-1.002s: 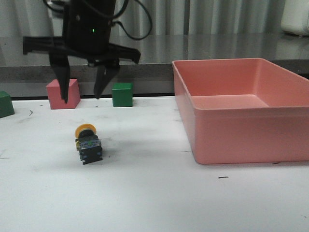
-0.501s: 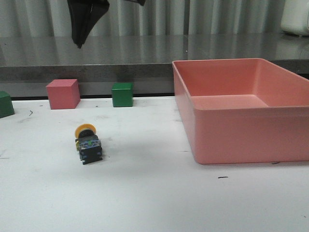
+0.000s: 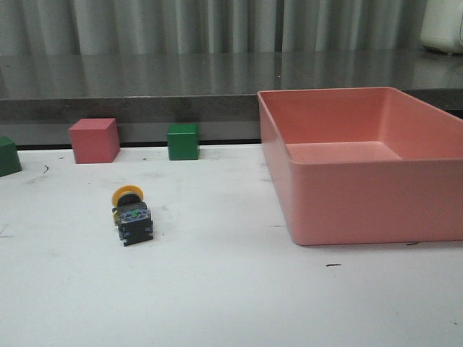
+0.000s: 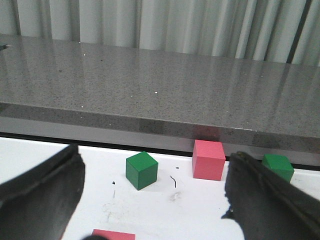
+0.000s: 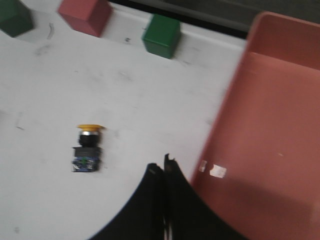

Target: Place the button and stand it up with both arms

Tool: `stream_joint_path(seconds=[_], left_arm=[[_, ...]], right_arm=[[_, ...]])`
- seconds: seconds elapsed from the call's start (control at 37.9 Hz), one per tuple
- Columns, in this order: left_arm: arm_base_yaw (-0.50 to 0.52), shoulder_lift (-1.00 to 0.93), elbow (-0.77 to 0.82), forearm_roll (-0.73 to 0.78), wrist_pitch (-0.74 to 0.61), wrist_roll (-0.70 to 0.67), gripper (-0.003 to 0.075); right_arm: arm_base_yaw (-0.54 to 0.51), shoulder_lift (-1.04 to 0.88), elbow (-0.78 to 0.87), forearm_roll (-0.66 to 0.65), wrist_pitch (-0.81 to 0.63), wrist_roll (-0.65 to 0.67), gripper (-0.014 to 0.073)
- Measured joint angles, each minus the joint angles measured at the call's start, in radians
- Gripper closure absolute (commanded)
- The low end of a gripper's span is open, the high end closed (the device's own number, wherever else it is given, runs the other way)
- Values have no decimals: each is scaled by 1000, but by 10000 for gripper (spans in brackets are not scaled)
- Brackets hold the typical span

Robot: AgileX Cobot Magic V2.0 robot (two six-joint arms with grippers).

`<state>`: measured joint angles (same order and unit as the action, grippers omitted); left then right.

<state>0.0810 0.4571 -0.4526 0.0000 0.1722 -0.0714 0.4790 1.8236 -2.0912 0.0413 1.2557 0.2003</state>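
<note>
The button (image 3: 131, 217) lies on its side on the white bench (image 3: 231, 303), in the lower left of the front view, its yellow domed cap pointing toward the back wall and its blocky black-grey body toward the camera, a green dot on its upper face. Lying so, it is placed but not stood; by my judgement it has yet to be tipped upright onto its body.

Neither arm appears in the front view. In the left wrist view the left gripper (image 4: 150, 200) shows its jaws spread wide with nothing between them, looking toward the cubes. In the right wrist view the right gripper (image 5: 163, 172) has its jaws pressed together, empty, hanging over the bench between the button and the pink bin (image 3: 362, 166).

The bin is smooth moulded plastic with sloped walls, at the right of the front view. A pink cube (image 3: 94, 140) and green cube (image 3: 183, 142) sit against the back edge, upper left; another green cube (image 3: 7, 155) is cut by the left edge.
</note>
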Motion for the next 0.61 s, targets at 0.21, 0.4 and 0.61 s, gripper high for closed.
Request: stream_joint_path(seconds=[0.21, 0.4, 0.61], left_arm=[[0, 0, 0, 0, 0, 0, 174], [0, 0, 0, 0, 0, 0, 174], [0, 0, 0, 0, 0, 0, 174]], right_arm=[[-198, -223, 311, -31, 0, -26, 664], [-351, -439, 597, -57, -3, -30, 664], [-401, -672, 877, -64, -124, -30, 664]])
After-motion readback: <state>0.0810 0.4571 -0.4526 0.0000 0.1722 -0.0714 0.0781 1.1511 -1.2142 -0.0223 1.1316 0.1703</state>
